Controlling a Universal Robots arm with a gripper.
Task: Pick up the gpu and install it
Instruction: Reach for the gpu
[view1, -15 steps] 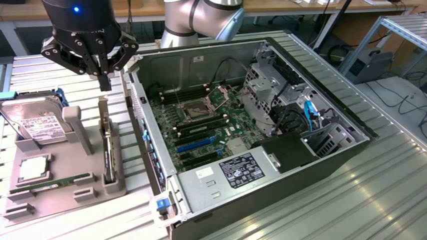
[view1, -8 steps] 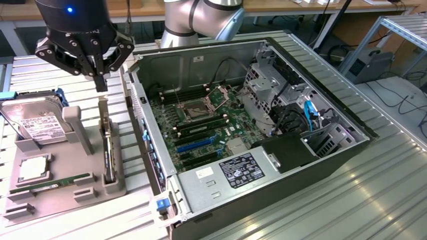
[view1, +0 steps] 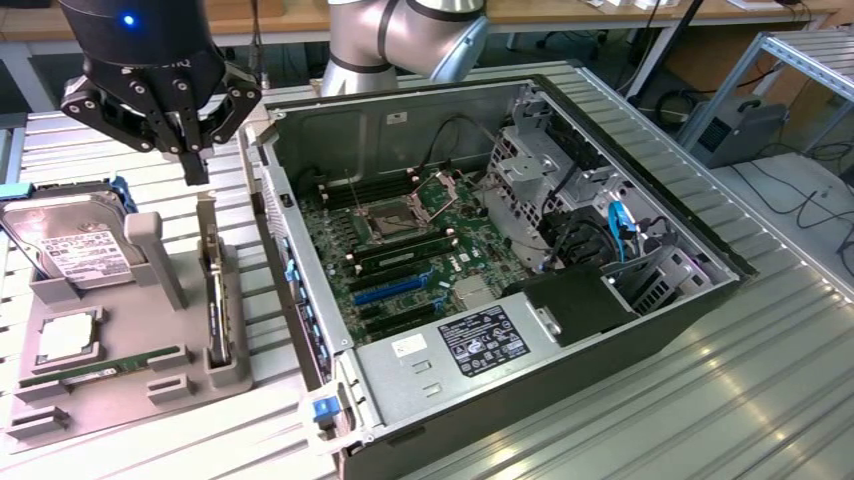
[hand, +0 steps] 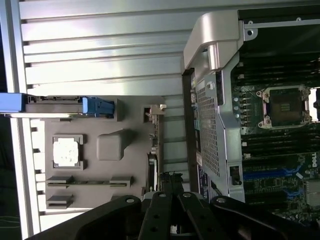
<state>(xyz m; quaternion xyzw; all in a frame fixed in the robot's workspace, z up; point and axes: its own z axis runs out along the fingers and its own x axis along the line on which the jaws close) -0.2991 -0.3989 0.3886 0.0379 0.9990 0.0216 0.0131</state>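
Black gripper (view1: 196, 170) (hand: 170, 182) of the grey robot arm (view1: 400, 35) is clenched, fingers pressed together with nothing between them; it hangs in the air over the grey plastic fixture tray (view1: 120, 395) (hand: 102, 165), at the exterior view's left of the open black and silver computer case (view1: 561, 400) (hand: 212, 125); fingertips are above the tray and apart from everything on it.

Thin flat gpu (view1: 215, 300) (hand: 151, 167), a dark card with a pale metal end bracket, stands on its long edge in a slot along the tray side nearest the case; it sits below the gripper, not touching it; not picked up, not in the case.

On the same tray: a silver hard drive with white label (view1: 80, 250) leaning in a holder with a blue part by it; a square silver processor chip (view1: 64, 340) (hand: 66, 151) lying flat in its pocket; a slim green memory stick (view1: 114, 364) (hand: 90, 182) lying between two grey clips.

Inside the case the green motherboard (view1: 400, 250) (hand: 280, 165) faces up; its processor socket (view1: 398, 218) (hand: 285, 105) has a metal frame; blue and black card slots lie toward the near end.

Tray and case both rest on a ribbed pale metal table (view1: 747, 400) (hand: 100, 50).
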